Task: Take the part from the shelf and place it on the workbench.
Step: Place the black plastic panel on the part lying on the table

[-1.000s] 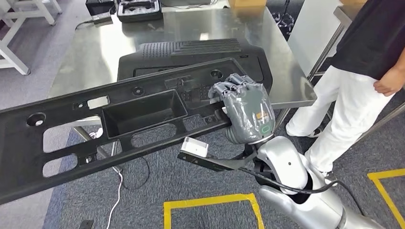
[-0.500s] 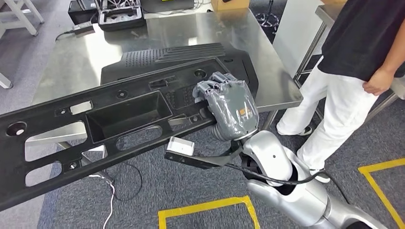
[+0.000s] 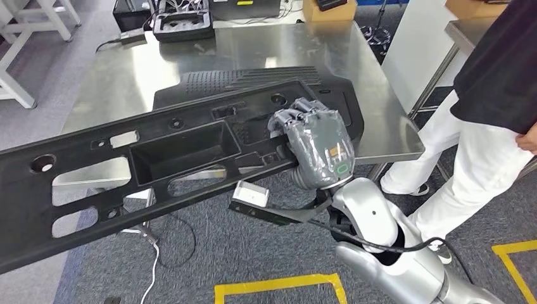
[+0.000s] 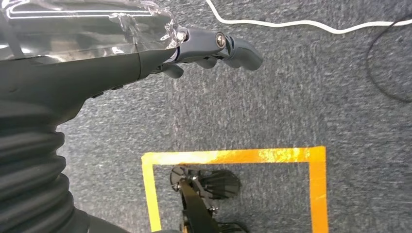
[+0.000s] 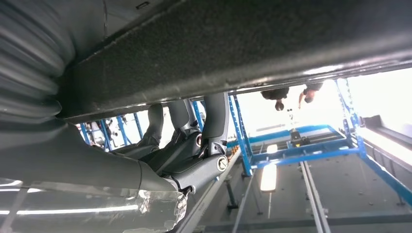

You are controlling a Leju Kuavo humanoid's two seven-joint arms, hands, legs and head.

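Right robot hand [image 3: 315,147] is clamped over the near long edge of the black part [image 3: 158,164], fingers curled on top and thumb underneath, as far as I can judge from the head view and the right wrist view. My left robot hand [image 4: 214,48] hangs over the carpet with fingers curled in and nothing in them. That long black part, a panel with a deep tray recess and several cut-outs, is in the air, tilted, with its held end above the near edge of the steel bench [image 3: 380,114] and the rest running well out past the bench's near left corner over the floor. Under the held end another ribbed black panel [image 3: 253,79] already lies on the bench. My worry is leverage: one grip near one end of such a long piece invites it to twist or slide out of the fingers. Lowering it could also drop it onto the ribbed panel rather than bare steel, or leave too much overhanging so it tips off. A person [image 3: 481,120] stands just beside the bench's right edge; a swing of the part could reach them.
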